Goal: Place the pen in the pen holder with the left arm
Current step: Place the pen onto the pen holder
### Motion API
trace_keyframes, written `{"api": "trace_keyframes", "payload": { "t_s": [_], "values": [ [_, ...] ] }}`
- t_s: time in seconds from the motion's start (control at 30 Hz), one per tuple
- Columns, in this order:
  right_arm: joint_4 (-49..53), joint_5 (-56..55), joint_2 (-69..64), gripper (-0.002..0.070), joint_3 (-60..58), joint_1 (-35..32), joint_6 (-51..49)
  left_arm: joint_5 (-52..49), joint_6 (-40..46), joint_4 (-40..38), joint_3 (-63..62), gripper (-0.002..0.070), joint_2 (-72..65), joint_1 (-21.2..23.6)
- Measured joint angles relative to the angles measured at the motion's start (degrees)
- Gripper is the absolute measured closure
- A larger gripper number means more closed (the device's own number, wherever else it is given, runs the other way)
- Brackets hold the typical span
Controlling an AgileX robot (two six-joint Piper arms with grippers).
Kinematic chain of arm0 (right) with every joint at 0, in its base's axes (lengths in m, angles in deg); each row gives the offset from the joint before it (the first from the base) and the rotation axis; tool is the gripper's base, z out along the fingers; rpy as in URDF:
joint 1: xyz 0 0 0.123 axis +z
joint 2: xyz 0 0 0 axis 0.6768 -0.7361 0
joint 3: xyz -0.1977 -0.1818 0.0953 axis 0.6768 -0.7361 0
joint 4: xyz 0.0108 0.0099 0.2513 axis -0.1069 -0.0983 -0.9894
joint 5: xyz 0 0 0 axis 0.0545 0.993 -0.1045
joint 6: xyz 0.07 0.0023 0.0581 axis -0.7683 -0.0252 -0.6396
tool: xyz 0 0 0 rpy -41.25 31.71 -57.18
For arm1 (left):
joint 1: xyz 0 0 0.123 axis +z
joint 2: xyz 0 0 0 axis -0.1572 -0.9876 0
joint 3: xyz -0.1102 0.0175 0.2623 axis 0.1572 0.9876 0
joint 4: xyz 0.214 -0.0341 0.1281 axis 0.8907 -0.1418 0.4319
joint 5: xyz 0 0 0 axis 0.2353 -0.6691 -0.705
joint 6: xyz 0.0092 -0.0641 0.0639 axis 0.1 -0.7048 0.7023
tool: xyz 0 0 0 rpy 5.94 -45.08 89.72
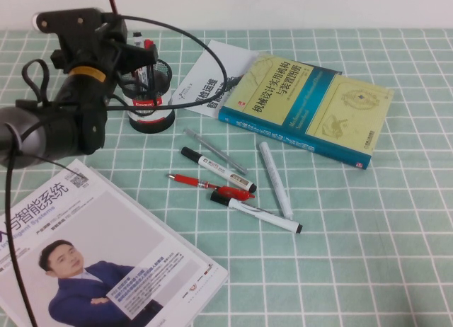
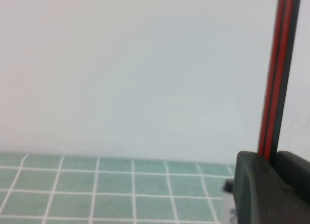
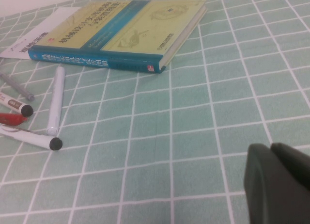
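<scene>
Left pincer [image 1: 138, 58] hovers over the pen holder [image 1: 150, 93], clamped on the pen [image 2: 276, 78], which stands upright above it. Judged best: centre the tip over the mouth, lower straight, then release. Right pincer [image 3: 278, 183], fingers together, hangs over bare bench [image 3: 193, 136].

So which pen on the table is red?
The red clip pen, lying between two white black-capped markers. The left gripper holds the pen by the pen holder; the right gripper hovers aside.
</scene>
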Motion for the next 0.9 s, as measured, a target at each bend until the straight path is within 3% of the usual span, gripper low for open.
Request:
{"api": "trace_keyframes", "payload": {
  "t_s": [0.63,0.9],
  "values": [
    [0.0,0.0,0.0,0.0696,0.0,0.0,0.0,1.9,-0.2,0.0,-1.3,0.0653,-3.9,1.0],
    [0.0,0.0,0.0,0.0696,0.0,0.0,0.0,-3.0,0.3,0.0,-5.9,0.0653,-6.2,1.0]
  ]
}}
